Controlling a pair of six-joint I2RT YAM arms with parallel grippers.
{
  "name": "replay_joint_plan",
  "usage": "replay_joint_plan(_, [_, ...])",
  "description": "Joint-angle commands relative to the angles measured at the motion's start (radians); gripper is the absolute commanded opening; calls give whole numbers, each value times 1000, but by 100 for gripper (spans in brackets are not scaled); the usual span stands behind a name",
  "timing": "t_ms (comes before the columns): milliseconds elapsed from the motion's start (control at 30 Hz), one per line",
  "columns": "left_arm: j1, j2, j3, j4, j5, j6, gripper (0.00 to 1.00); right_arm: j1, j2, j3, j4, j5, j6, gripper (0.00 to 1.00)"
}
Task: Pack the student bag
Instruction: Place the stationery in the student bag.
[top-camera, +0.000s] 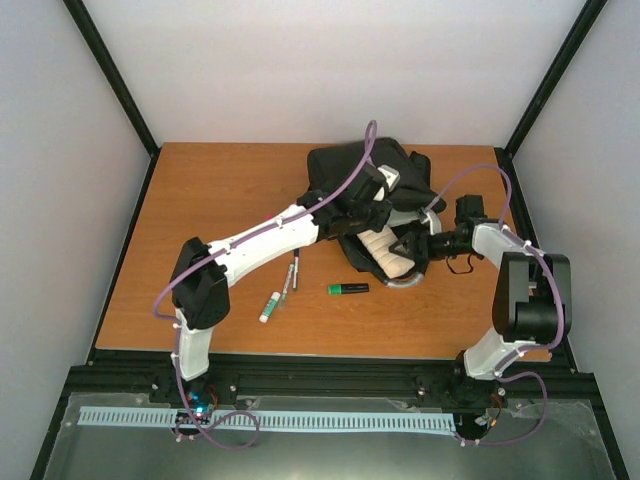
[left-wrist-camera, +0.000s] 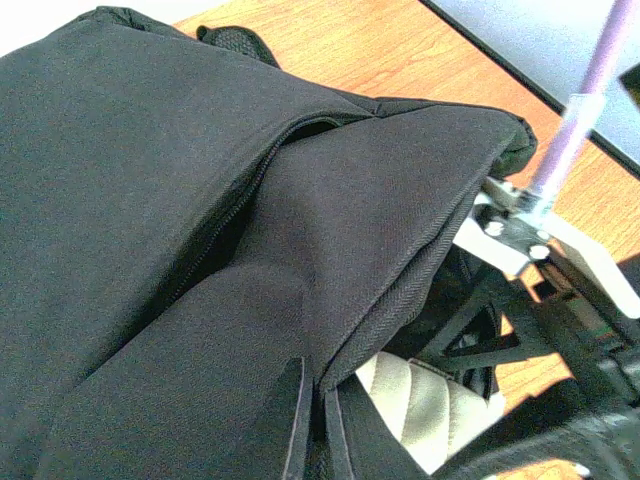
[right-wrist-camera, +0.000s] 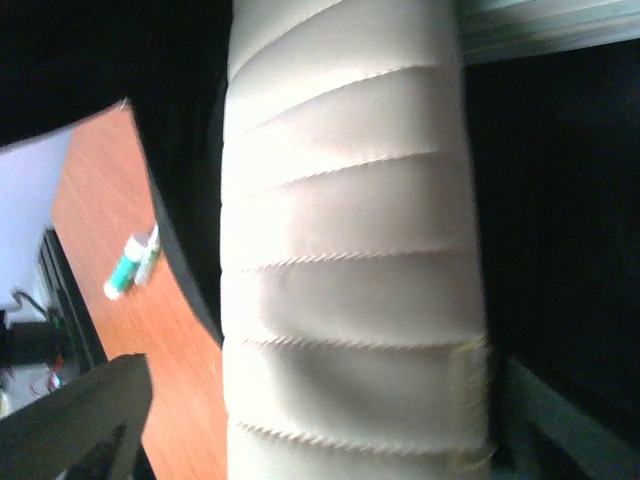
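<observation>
Near the table's (top-camera: 200, 200) far edge lies the student bag (top-camera: 335, 165), mouth toward the near edge; a cream quilted pouch (top-camera: 383, 248) points lengthwise into it, the right tool (top-camera: 405, 247) open beside it, while the left tool (left-wrist-camera: 318, 410) clamps the bag's flap (left-wrist-camera: 400, 250)

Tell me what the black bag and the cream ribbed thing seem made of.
The student bag: matte black woven fabric, judging by soft folds and visible weave. The cream pouch: probably padded fabric or faux leather, slightly shiny, with stitched puffy ribs.
</observation>
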Motion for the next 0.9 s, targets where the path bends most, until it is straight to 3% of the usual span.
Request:
replay_joint_plan(0, [1,-92,-37,110,-22,-8,1,-13,-89,-23,-112,29,-115,100])
replay_joint_plan(200, [23,-112,-101,157,-22,-32,1,-16,-178,-32,-165,44,-172,99])
replay_joint_plan(367, [32,-108,-100,148,-28,-19,1,-17,-218,12,-263,71,-255,92])
replay_joint_plan(500, [39,-112,-105,145,-21,-11,1,-15,-258,23,-353,118,-418,80])
replay_joint_plan(600, [40,-112,-102,139,-4,-8,1,-14,-350,-38,-311,184,-572,66])
replay_joint_plan(767, [40,-110,-92,127,32,-18,1,52,-511,-202,-153,329,-770,9])
replay_joint_plan(800, [40,-107,-87,122,32,-17,1,76,-535,-236,-123,368,-804,4])
replay_joint_plan(867, [40,-103,-78,111,30,-11,1,131,-566,-291,-55,439,-858,3])
